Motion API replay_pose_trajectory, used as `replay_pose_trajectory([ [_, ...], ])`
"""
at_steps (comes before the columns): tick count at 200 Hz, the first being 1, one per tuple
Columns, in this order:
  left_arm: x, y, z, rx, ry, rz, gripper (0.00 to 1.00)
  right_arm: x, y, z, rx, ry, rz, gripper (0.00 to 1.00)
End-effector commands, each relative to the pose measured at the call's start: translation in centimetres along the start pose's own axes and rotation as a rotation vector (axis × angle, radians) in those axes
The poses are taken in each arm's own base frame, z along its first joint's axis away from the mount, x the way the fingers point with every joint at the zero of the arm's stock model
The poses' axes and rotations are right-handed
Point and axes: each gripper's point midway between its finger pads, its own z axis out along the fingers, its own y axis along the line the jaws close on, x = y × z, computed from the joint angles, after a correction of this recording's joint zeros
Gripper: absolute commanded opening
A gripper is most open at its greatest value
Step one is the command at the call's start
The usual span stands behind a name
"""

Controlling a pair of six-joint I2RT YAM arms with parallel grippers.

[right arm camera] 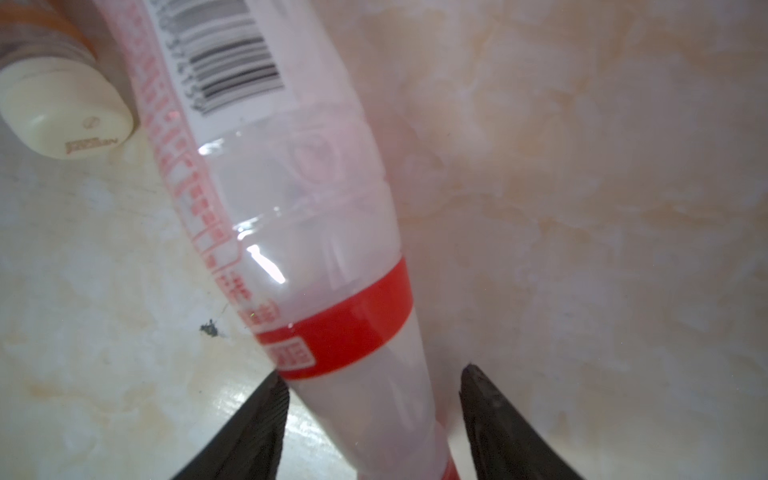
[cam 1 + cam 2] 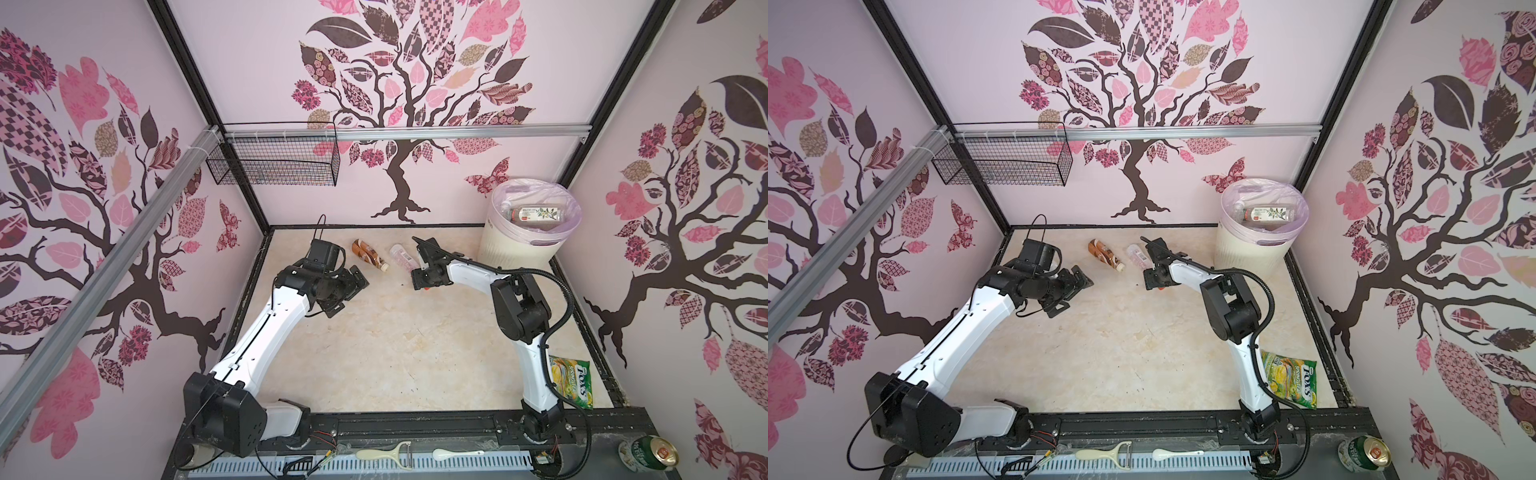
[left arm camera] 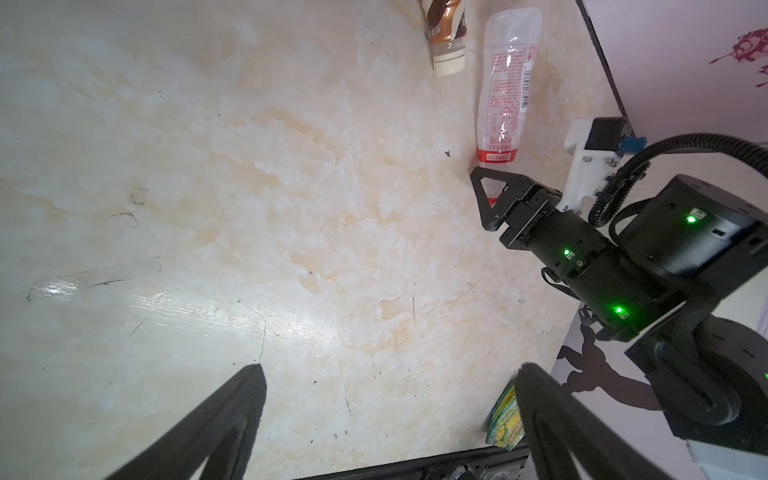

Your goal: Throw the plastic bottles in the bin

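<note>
My R claw [image 1: 374,370] sits half spread round neck of clear red-label bottle [image 1: 291,187] on worktop [image 1: 582,208], gap at one finger. L claw [image 3: 390,365] spread wide.

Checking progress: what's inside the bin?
A clear bottle with a white label lies near the top of the bin; anything beneath it is hidden.
</note>
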Motion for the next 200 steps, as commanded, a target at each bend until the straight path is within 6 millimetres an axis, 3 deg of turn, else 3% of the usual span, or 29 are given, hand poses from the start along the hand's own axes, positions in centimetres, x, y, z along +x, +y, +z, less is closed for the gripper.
replay_pose_trajectory([
  [1,0.2,0.2,-0.5,0.005,0.003,0.014,0.98,1.3,0.6,1.3,0.021,0.041,-0.035,0.64],
  [91,0.2,0.3,-1.2,0.001,-0.01,0.026,0.98,2.5,0.7,2.0,0.02,0.065,-0.051,0.37],
  [153,0.1,0.4,-1.5,0.001,-0.021,0.026,0.98,2.8,0.8,1.2,0.016,0.061,-0.057,0.34],
  [200,0.1,0.2,-0.7,0.007,0.001,0.002,0.98,3.8,0.8,0.4,0.013,0.085,-0.058,0.31],
])
